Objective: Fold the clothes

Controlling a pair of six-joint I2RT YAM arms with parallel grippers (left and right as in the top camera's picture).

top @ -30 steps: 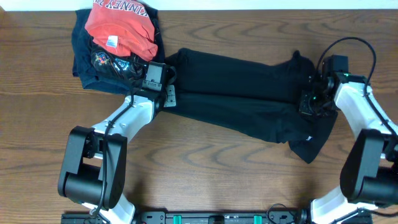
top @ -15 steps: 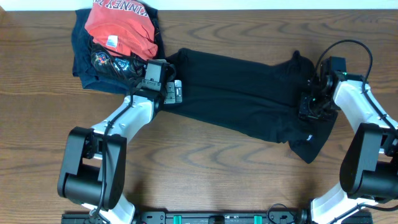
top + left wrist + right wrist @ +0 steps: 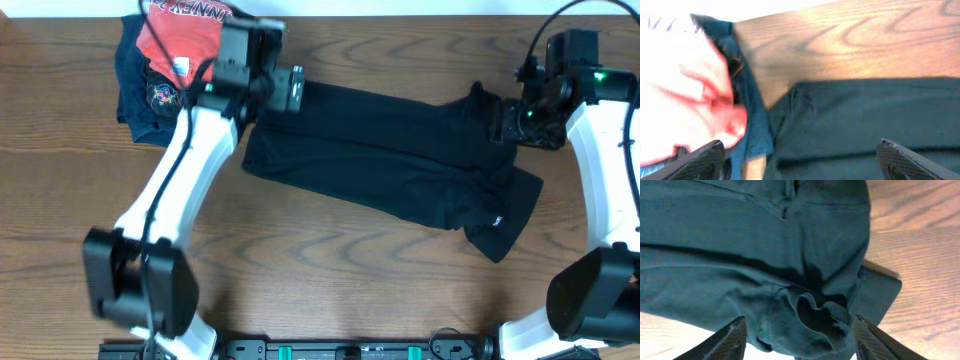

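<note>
1. Surface [image 3: 330,280]: brown wood grain, carrying all items.
2. Black trousers [image 3: 400,165]: lying flat across the middle of the surface and running from rear left to front right. The right end is bunched and creased in the right wrist view [image 3: 765,245].
3. Left arm [image 3: 185,175]: reaches to the rear left, its head over the left end of the trousers. Right arm [image 3: 610,150]: its head is over the right end.
4. Navy garment [image 3: 135,90]: at the rear left corner, just beside the trousers.
5. Red shirt [image 3: 175,40]: white lettering, lying on the navy garment.
6. Left jaws: spread wide, holding nothing, above the trouser edge.
7. Right jaws: spread wide, holding nothing, above the bunched cloth.
</note>
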